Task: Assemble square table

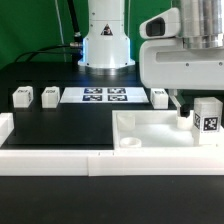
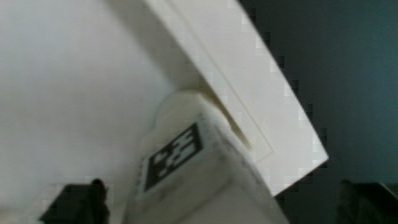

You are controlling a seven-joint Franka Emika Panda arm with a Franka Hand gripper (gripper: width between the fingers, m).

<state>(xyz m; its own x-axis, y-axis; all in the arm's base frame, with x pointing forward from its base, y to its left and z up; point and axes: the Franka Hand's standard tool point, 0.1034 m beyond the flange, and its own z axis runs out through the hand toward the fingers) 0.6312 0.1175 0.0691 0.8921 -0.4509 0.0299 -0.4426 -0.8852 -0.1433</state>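
Note:
The square table's white slab [image 1: 150, 135] lies at the exterior view's right, ribbed side up. One tagged leg block [image 1: 207, 118] stands upright near its front right corner. My gripper [image 1: 197, 112] hangs over that leg, and one dark finger [image 1: 185, 114] shows beside it. In the wrist view the leg [image 2: 178, 155] sits against the slab's raised rim [image 2: 240, 85], between the two dark fingers [image 2: 80, 202]. The gripper [image 2: 222, 208] is open, with gaps on both sides of the leg. Three more leg blocks [image 1: 22, 97], [image 1: 50, 96], [image 1: 160, 95] lie along the back.
The marker board [image 1: 105, 96] lies flat at the back middle, in front of the robot's base [image 1: 105, 50]. A long low white border wall [image 1: 60, 160] runs along the front and up the left side. Black table surface [image 1: 70, 125] spreads left of the slab.

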